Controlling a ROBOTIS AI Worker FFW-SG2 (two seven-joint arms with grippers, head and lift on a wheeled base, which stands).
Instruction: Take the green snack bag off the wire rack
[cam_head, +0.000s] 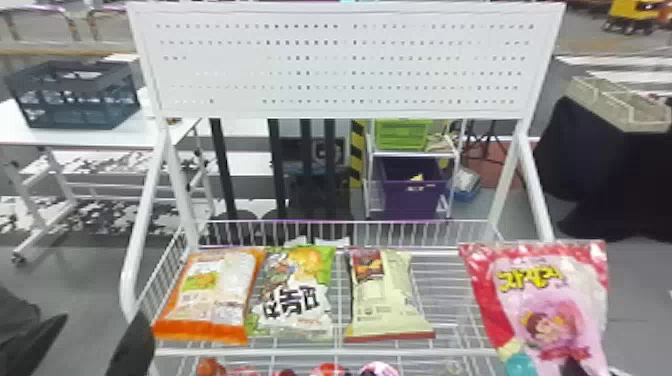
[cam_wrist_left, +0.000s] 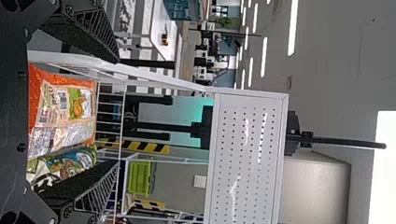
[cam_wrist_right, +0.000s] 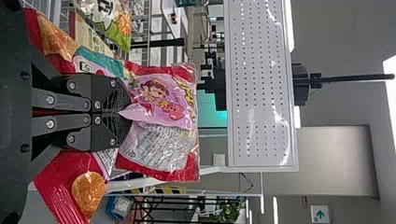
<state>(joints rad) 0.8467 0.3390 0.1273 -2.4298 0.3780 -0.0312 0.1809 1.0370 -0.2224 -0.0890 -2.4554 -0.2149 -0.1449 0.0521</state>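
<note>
The green snack bag (cam_head: 295, 295) lies on the wire rack (cam_head: 442, 280), between the orange bag and the cream bag. My left gripper (cam_head: 102, 317) stands open at the head view's lower left, outside the rack's left side. In the left wrist view, the left gripper (cam_wrist_left: 116, 112) has nothing between its spread fingers; the orange bag and the green snack bag (cam_wrist_left: 77, 163) lie beyond. My right gripper (cam_head: 575, 366) is at the lower right. In the right wrist view, the right gripper (cam_wrist_right: 122, 112) is shut on a pink-and-red snack bag (cam_wrist_right: 163, 98), with the green snack bag (cam_wrist_right: 116, 23) farther off.
An orange bag (cam_head: 210, 295) is left of the green one, a cream bag (cam_head: 385, 295) right of it. The white perforated panel (cam_head: 345, 60) rises behind, on slanted side posts (cam_head: 535, 190). More packages (cam_head: 330, 370) sit on a lower level. A table with a dark crate (cam_head: 75, 95) stands back left.
</note>
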